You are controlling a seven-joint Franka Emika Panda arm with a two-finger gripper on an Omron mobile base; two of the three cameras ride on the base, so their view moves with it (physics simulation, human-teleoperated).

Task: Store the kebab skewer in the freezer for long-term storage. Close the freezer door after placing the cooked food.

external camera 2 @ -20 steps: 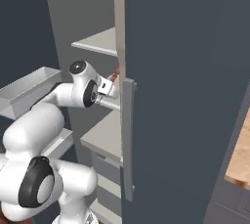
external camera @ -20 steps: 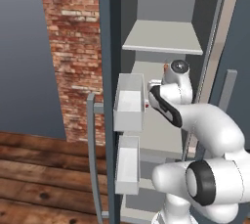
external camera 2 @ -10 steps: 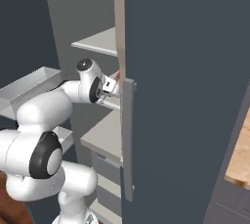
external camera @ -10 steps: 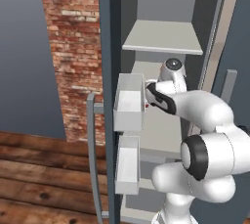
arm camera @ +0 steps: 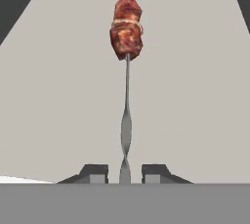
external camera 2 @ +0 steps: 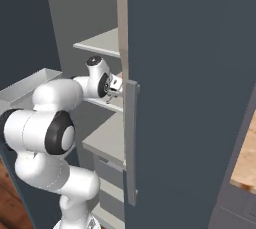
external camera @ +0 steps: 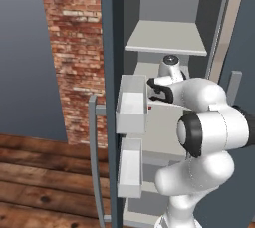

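The robot is a glossy white arm (external camera: 209, 122) built of rounded, bulbous segments, with smooth shells and no visible cables or screws. Some joints end in a dark, near-black ring with a pale round cap inside, seen large on the elbow in both base views. The wrist carries a small grey-capped disc. The tool (arm camera: 125, 173) shows 2 small dark grey fingertips (arm camera: 95, 171), blocky and flat-topped, with paler inner faces.
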